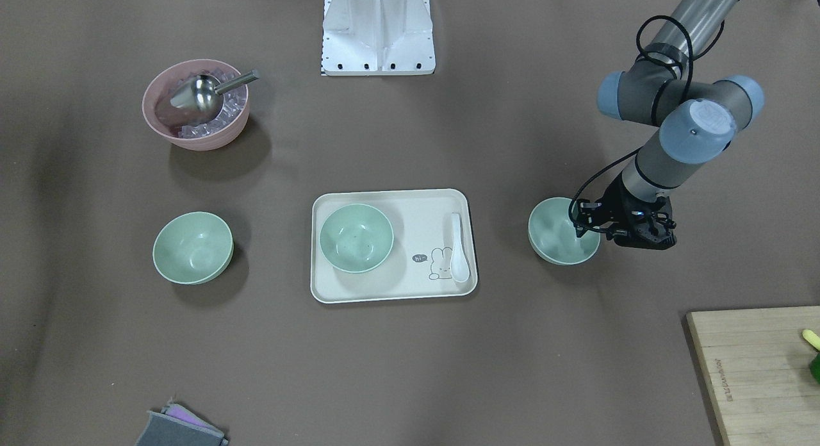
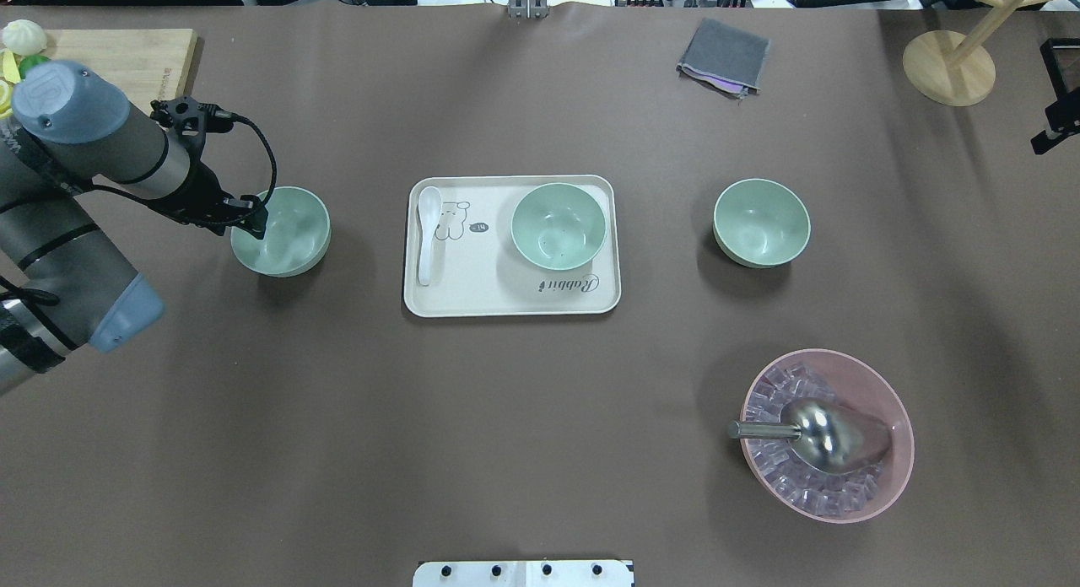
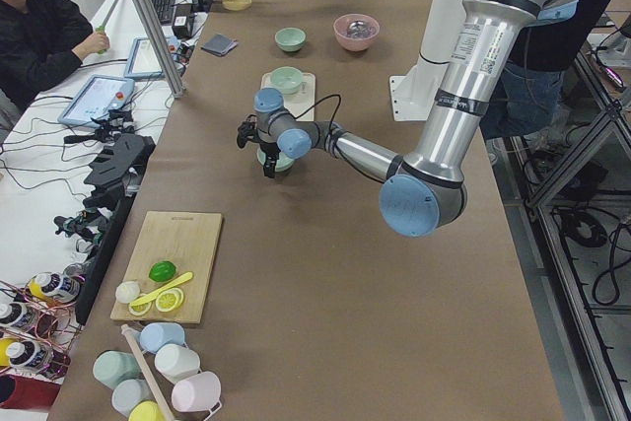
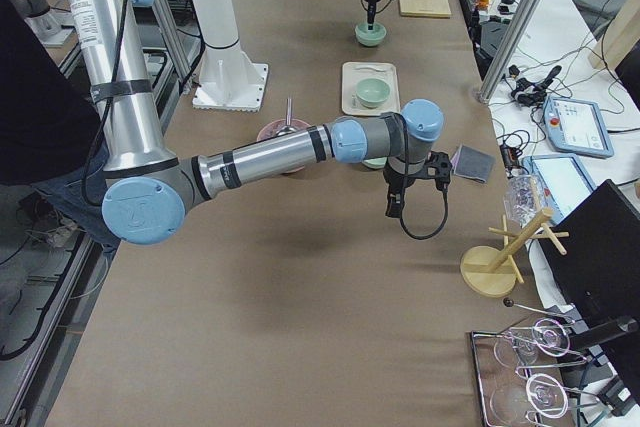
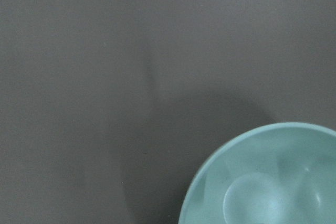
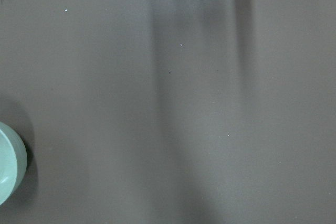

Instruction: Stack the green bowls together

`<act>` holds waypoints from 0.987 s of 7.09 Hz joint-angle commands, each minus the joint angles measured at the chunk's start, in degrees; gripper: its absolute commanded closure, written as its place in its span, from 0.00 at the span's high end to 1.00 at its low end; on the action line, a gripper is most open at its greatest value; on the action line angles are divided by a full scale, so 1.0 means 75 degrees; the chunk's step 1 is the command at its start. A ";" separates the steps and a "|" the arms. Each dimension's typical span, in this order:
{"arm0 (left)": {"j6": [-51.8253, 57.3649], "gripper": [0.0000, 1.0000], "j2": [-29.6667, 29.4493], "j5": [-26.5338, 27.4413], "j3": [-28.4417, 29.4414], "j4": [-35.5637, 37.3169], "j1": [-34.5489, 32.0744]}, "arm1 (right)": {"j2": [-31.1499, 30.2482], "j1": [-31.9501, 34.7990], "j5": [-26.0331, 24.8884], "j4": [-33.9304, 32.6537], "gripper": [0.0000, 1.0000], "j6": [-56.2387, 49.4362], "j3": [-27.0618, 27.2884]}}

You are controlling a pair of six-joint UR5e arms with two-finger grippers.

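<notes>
Items are listed as they lie in the overhead view, from its left edge to its right.

1. The left arm (image 2: 93, 148) enters from the left edge with its wrist pointing down. This places the left jaws over the left-hand rim of the first green bowl (image 2: 285, 231). That bowl stands upright on the worktop (image 2: 506, 418), apart from the tray. The wrist body masks the jaw opening in every view, so I cannot tell whether the jaws are wide, narrow or gripping the rim. The position at the rim suggests a pinch on the wall, which suits a thin-walled bowl.

2. The tray (image 2: 472, 275) carries the white spoon (image 2: 428, 233) at its left end and the second green bowl (image 2: 558, 226) at its right end. This bowl sits centrally, so it is the likely base of the stack. Nothing is nested in it yet.

3. The third green bowl (image 2: 761, 223) stands upright on the worktop, well apart from the tray and not gripped.

4. The pink bowl (image 2: 882, 389) holds ice cubes (image 2: 785, 477) and a metal scoop (image 2: 831, 435). It is not part of the task.

5. The right arm (image 4: 270, 152) shows mainly in the right-end camera, where it hangs over the worktop near the third green bowl. The state of the right jaws cannot be told.
</notes>
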 commanded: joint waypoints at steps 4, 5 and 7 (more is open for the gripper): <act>-0.0073 0.00 -0.0135 -0.1633 -0.0157 0.0144 -0.0882 | 0.0484 -0.0399 -0.0102 0.0028 0.99 0.0078 -0.0047; -0.0259 0.00 -0.0403 -0.1825 -0.0203 0.0469 -0.1096 | 0.0729 -0.0807 -0.0265 0.0028 0.99 0.0310 -0.0116; -0.0844 0.00 -0.1118 -0.1780 -0.0448 0.1476 -0.1075 | 0.1303 -0.1849 -0.0967 0.0225 0.99 0.1456 -0.0199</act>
